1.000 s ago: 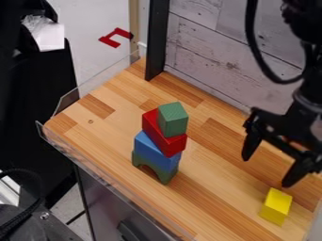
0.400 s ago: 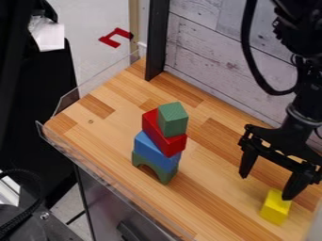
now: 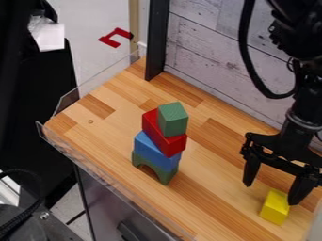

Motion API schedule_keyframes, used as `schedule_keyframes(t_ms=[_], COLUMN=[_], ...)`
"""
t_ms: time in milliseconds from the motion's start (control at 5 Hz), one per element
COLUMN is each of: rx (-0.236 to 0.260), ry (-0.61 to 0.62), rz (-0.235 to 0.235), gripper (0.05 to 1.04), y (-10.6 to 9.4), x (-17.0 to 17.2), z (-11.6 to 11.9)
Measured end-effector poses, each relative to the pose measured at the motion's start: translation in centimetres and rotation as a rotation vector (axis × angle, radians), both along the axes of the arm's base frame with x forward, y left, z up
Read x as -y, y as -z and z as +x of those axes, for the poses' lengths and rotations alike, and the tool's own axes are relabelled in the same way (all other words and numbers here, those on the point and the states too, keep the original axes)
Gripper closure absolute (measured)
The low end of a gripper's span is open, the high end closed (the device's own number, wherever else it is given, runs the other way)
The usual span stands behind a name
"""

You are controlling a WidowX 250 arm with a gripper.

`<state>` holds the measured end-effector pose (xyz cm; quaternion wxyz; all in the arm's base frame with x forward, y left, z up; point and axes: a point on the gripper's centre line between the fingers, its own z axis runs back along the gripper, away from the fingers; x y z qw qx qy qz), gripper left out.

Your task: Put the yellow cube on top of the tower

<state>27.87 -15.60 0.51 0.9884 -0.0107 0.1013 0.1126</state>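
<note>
Tabletop (image 3: 213,188) is light wood in staggered strips, with a clear raised panel (image 3: 104,80) along the far-left edge. Behind it I've got a whitewashed plank wall (image 3: 207,42), a black post (image 3: 157,37) and pale floor (image 3: 85,23).

Yellow cube (image 3: 275,208) sits on the wood at lower right of the view, well apart from the tower: plain, bright yellow, top face lighter than the sides. Tower, bottom up: green arch (image 3: 165,176), blue block (image 3: 154,153), red block (image 3: 165,136) set askew, green cube (image 3: 173,120).

My gripper (image 3: 271,193) is open, fingers spread and pointing down at the yellow cube, one tip right by it; contact, can't tell.

Markings: one angular red mark (image 3: 108,42) on the floor; can't tell if it's a character.
</note>
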Motion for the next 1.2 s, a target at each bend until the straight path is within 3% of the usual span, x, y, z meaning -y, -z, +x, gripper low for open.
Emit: schedule_keyframes(t_ms=[600, 800, 1200], rx=[-0.001, -0.020, -0.022], ry=[-0.031, -0.003, 0.012], rz=[-0.023, 0.005, 0.006], gripper=[0.084, 0.084, 0.123], y=[0.0, 1.6, 1.9], x=[0.8, 0.7, 1.0], z=[-0.1, 0.0, -0.2])
